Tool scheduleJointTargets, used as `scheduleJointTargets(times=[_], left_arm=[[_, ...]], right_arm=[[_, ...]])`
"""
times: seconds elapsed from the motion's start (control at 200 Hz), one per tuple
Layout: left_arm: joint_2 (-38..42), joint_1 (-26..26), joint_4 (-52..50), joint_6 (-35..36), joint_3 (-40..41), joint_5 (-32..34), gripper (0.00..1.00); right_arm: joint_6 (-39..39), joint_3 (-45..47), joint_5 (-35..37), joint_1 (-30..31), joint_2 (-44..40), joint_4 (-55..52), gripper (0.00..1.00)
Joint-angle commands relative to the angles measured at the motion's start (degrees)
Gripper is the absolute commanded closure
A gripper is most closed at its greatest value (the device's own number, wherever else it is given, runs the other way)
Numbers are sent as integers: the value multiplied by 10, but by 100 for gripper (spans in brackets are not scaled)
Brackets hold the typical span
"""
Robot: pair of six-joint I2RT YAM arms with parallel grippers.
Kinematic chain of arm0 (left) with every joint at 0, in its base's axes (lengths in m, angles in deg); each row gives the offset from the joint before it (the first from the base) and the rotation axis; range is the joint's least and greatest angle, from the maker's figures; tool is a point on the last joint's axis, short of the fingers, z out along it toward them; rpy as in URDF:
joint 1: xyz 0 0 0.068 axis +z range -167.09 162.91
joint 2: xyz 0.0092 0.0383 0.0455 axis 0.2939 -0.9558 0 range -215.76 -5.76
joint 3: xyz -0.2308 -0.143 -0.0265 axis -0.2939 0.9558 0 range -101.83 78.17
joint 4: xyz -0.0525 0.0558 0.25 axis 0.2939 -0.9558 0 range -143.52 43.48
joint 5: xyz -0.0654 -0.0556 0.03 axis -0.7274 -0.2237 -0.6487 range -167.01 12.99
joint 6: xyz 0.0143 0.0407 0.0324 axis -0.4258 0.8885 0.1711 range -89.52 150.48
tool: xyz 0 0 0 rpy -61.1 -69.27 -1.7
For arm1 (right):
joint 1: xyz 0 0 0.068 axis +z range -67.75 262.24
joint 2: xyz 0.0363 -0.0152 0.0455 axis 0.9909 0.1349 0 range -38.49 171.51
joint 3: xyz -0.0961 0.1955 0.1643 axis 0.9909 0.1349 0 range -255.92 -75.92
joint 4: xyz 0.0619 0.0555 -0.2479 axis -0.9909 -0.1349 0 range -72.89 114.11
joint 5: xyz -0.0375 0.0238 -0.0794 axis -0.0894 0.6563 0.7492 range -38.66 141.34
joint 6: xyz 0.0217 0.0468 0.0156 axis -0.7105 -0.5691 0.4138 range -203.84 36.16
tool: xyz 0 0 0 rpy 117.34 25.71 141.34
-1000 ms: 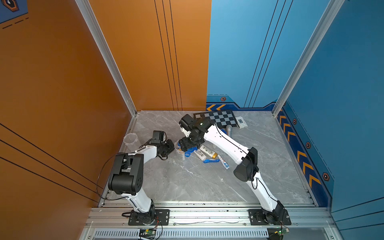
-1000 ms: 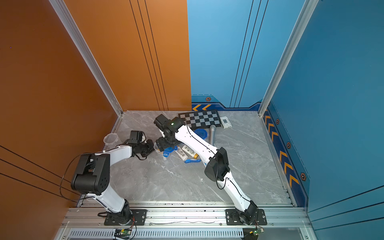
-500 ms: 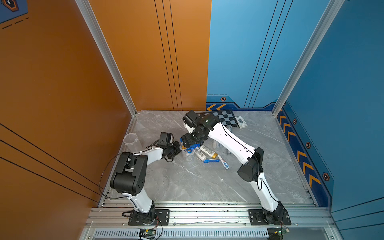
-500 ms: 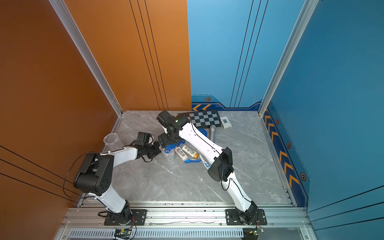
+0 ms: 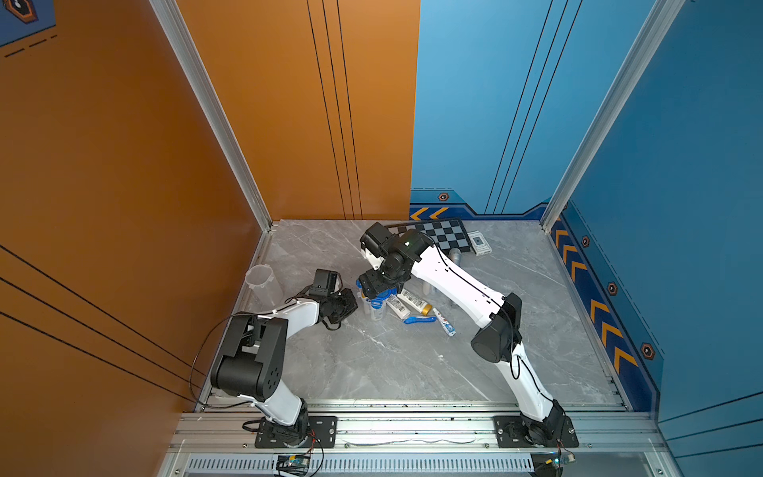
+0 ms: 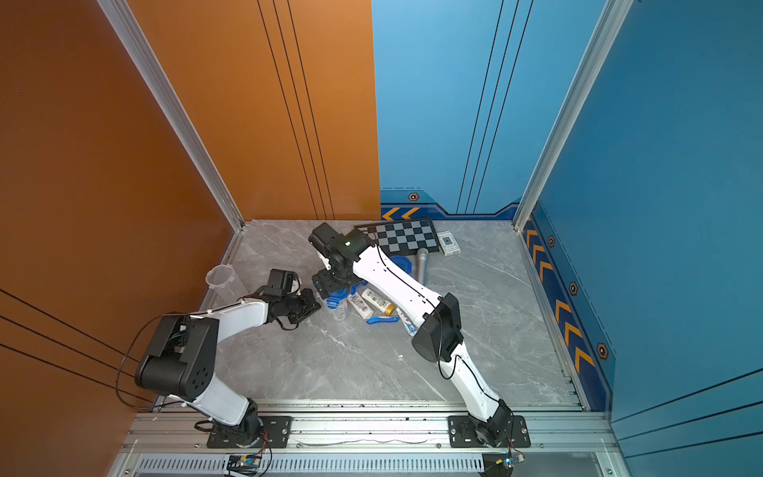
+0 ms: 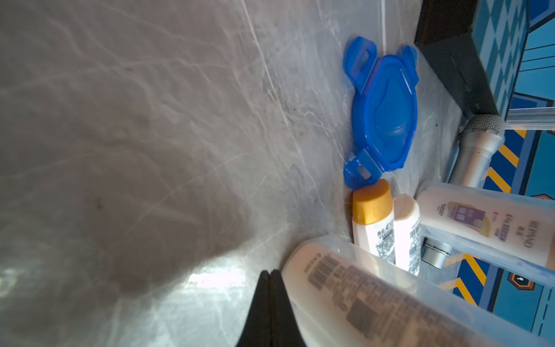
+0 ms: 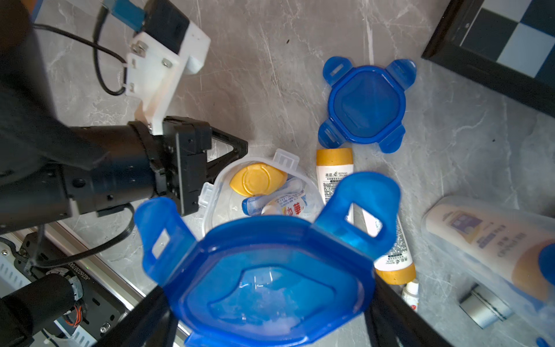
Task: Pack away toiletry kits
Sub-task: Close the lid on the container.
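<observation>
Right jaws clamp blue four-tab plastic lid [image 8: 270, 270] across its edges (likely light, flexible, slippery) over clear plastic cup [image 8: 285, 159] on grey counter [image 8: 270, 75]; left jaws closed, empty, just beside cup rim.

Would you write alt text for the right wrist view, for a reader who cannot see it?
The right gripper holds a blue four-tab lid over an open clear cup holding a yellow-capped bottle and toothpaste; the shut left gripper sits beside its rim.

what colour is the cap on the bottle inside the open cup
Yellow-orange; the bottle cap in the open cup shows best in the right wrist view.
</observation>
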Motion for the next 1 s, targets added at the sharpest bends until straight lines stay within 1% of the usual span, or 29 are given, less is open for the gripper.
scheduleJointTargets(times=[0.0, 0.075, 0.1, 0.225, 0.51, 0.816, 0.871, 0.906, 0.996], left_arm=[[43, 6, -52, 27, 11, 13, 100], [70, 5, -67, 33, 15, 19, 100], [79, 6, -91, 35, 16, 21, 100], [128, 8, -136, 43, 15, 32, 100], [227, 15, -194, 26, 26, 36, 100], [268, 30, -246, 48, 25, 38, 100], [273, 33, -247, 49, 25, 36, 100], [275, 34, -247, 49, 25, 34, 100], [278, 36, -247, 49, 24, 30, 99]], right_arm=[[32, -1, 13, 4, 19, -7, 21], [41, -2, 18, 6, 26, -9, 21], [44, -2, 20, 7, 26, -10, 20], [55, -3, 22, 9, 36, -13, 19], [68, -18, 47, 13, 47, -15, 14], [69, -37, 47, 15, 54, -15, 8], [69, -37, 48, 15, 54, -15, 6], [69, -38, 48, 15, 54, -15, 2], [69, -39, 49, 16, 53, -15, 0]])
